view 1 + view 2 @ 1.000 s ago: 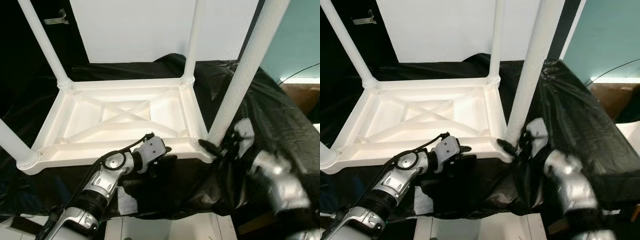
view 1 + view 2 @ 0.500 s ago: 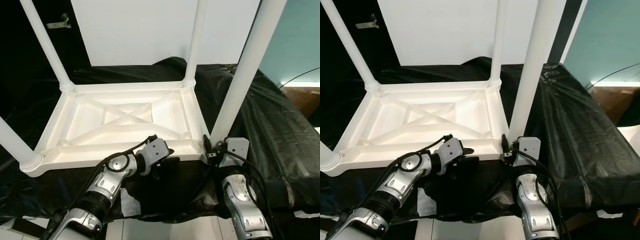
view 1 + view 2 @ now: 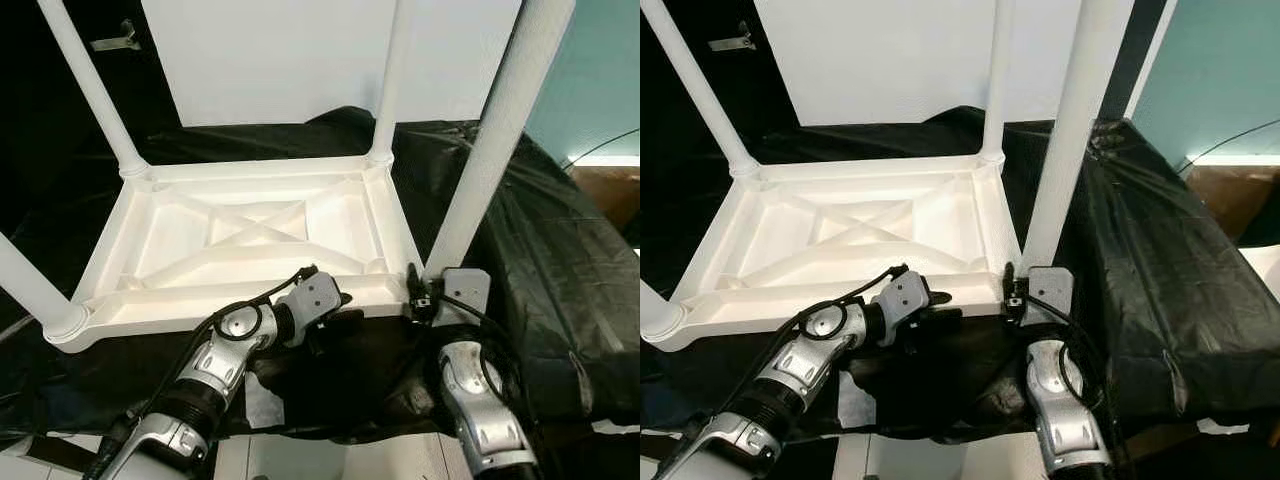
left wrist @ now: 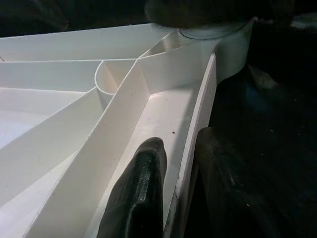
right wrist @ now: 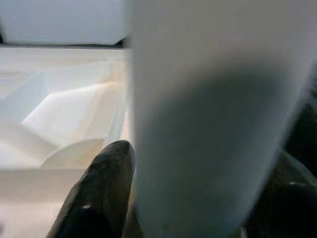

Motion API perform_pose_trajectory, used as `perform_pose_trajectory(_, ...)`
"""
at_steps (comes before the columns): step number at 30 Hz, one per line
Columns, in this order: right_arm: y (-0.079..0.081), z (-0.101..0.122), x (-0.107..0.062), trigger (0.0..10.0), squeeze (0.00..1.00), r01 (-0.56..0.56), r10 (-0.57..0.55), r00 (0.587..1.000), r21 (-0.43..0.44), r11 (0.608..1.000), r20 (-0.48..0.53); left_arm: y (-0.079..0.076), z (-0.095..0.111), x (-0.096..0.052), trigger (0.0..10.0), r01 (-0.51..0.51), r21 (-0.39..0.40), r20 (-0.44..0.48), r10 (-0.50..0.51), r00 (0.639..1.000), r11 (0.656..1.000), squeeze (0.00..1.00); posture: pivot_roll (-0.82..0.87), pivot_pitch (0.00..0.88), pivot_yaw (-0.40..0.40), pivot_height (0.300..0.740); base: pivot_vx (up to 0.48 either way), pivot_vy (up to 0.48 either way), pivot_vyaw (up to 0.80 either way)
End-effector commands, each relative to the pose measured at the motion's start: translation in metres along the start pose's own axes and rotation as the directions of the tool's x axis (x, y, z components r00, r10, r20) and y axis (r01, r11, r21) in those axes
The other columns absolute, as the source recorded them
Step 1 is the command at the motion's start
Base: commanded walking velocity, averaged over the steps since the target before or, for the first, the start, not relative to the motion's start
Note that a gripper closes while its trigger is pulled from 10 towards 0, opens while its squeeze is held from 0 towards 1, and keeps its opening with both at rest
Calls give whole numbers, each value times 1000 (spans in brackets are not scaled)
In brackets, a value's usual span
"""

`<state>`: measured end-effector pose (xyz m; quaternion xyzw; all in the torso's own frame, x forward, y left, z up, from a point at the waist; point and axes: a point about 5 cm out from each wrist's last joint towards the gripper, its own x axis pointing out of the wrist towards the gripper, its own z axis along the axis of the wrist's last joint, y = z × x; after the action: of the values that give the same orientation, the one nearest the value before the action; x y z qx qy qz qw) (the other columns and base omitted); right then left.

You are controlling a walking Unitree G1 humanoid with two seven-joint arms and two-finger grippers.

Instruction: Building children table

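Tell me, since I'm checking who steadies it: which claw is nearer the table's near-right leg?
Right. The right claw straddles the base of the near-right leg; the left claw grips the tabletop's near rim, further left.

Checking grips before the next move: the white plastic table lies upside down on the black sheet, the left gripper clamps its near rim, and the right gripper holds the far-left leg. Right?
Not quite. The right gripper holds the near-right white round leg, not the far-left one; the right wrist view shows that leg between its fingers. The upside-down white plastic table on the black sheet and the left gripper on the near rim stand as stated.
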<state>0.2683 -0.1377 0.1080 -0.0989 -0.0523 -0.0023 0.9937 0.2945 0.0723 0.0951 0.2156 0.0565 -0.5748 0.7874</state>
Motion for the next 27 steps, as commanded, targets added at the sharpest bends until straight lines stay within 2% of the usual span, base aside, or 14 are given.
perform_pose_trajectory(1, 0, -6, -1, 10000, 1000, -47, 46, 999, -26, 999, -23, -17, -24, 0, 10000, 70, -57, -94, -76, 993, 996, 0, -1, 22, -19, 740, 0, 0, 0)
perform_pose_trajectory(2, -2, -5, 0, 10000, 1000, -55, 55, 998, -28, 998, -19, -17, -23, 0, 10000, 70, -57, -94, -75, 993, 996, 0, -1, 22, -19, 740, 0, 0, 0)
perform_pose_trajectory(3, -5, -5, 2, 10000, 0, -75, 75, 997, -34, 997, -13, -17, -23, 1, 10000, 70, -58, -92, -75, 993, 996, 0, -6, 22, -21, 740, 0, 0, 0)
perform_pose_trajectory(7, -13, -3, 9, 10000, 0, -115, 115, 993, -36, 993, -1, -17, -23, 2, 10000, 71, -58, -89, -76, 993, 996, 0, -9, 22, -23, 740, 0, 0, 0)
perform_pose_trajectory(11, -14, -3, 10, 10000, 0, -146, 146, 989, -25, 989, -6, -17, -23, 2, 10000, 71, -58, -88, -76, 993, 996, 0, -13, 22, -23, 740, 0, 0, 0)
perform_pose_trajectory(13, -22, -9, 15, 10000, 0, -310, 309, 950, -14, 951, -51, -17, -23, 3, 10000, 73, -59, -87, -78, 993, 996, 0, -19, 19, -24, 740, 0, 0, 0)
perform_pose_trajectory(14, -22, -9, 15, 10000, 0, -310, 309, 950, -14, 951, -51, -17, -23, 3, 10000, 73, -59, -87, -78, 993, 996, 0, -19, 19, -24, 740, 0, 0, 0)
perform_pose_trajectory(16, -29, -10, 18, 10000, 0, -432, 430, 901, -31, 901, -61, -17, -23, 4, 10000, 74, -59, -88, -79, 993, 996, 0, -21, 19, -24, 740, 0, 0, 0)
perform_pose_trajectory(17, -29, -10, 18, 10000, 0, -432, 430, 901, -31, 901, -61, -17, -23, 4, 10000, 74, -59, -88, -79, 993, 996, 0, -21, 19, -24, 740, 0, 0, 0)
perform_pose_trajectory(18, -30, -8, 19, 10000, 0, -488, 486, 872, -29, 873, -52, -17, -23, 4, 10000, 74, -59, -87, -79, 993, 996, 0, -19, 19, -25, 740, 0, 0, 0)
perform_pose_trajectory(20, -32, -4, 21, 10000, 0, -532, 530, 847, -32, 846, -44, -16, -22, 4, 10000, 73, -58, -86, -77, 993, 996, 0, -16, 19, -26, 740, 0, 0, 0)
perform_pose_trajectory(21, -32, -4, 21, 10000, 0, -532, 530, 847, -32, 846, -44, -16, -22, 4, 10000, 73, -58, -86, -77, 993, 996, 0, -16, 19, -26, 740, 0, 0, 0)
perform_pose_trajectory(23, -36, 4, 27, 10000, 0, -601, 600, 799, -34, 798, -32, -16, -22, 4, 10000, 69, -58, -85, -74, 994, 996, 0, -9, 19, -27, 740, 0, 0, 0)
perform_pose_trajectory(27, -38, 7, 30, 10000, 0, -677, 676, 736, -49, 734, -43, -16, -23, 3, 10000, 64, -60, -88, -70, 994, 996, 0, -4, 18, -28, 740, 0, 0, 0)
